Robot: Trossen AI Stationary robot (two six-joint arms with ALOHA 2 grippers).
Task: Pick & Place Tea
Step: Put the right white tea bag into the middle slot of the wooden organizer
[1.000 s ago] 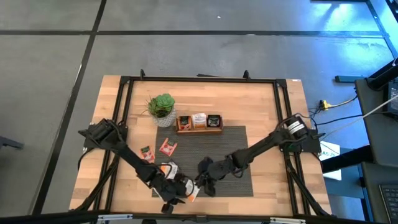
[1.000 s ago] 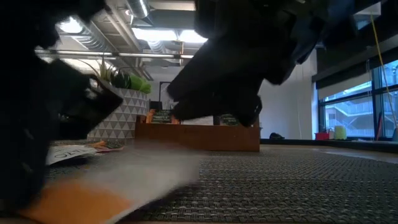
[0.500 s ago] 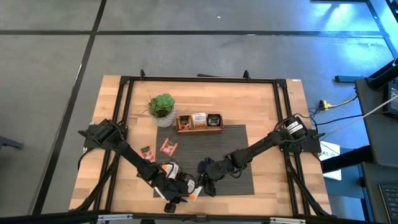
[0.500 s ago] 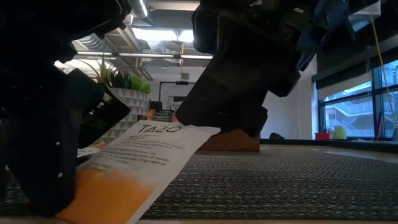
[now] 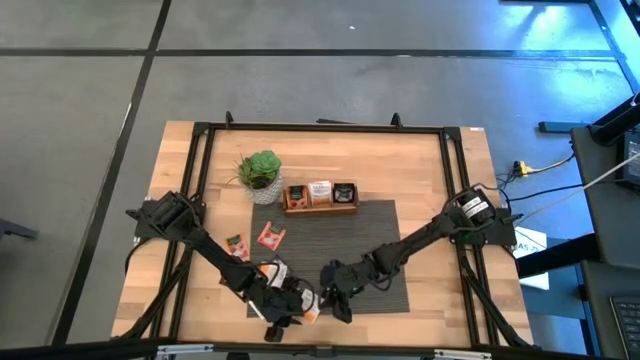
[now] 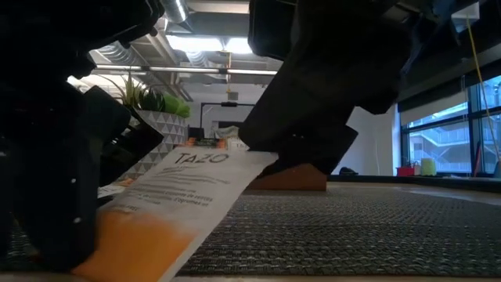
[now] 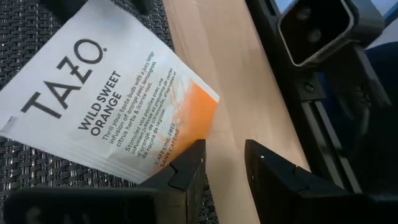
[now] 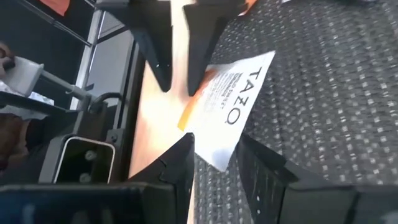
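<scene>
Sachet at the left gripper's fingertips

A white sachet (image 7: pixel 106 99) with an orange corner, printed "TAZO" and "WILD SWEET ORANGE", is tilted up off the dark woven mat (image 7: pixel 25 174), its white end raised, its orange corner reaching over the mat's edge onto the pale wood table (image 7: pixel 242 93). The left gripper (image 7: pixel 225 163) points at that corner: its two dark fingers (image 7: pixel 186 168) stand apart with bare wood showing in the gap between them, and one fingertip sits at the sachet's lower edge, whether touching is not clear. Beyond the wood run a black frame rail (image 7: pixel 336 112) and a black bracket (image 7: pixel 317 25) with a square opening.
</scene>
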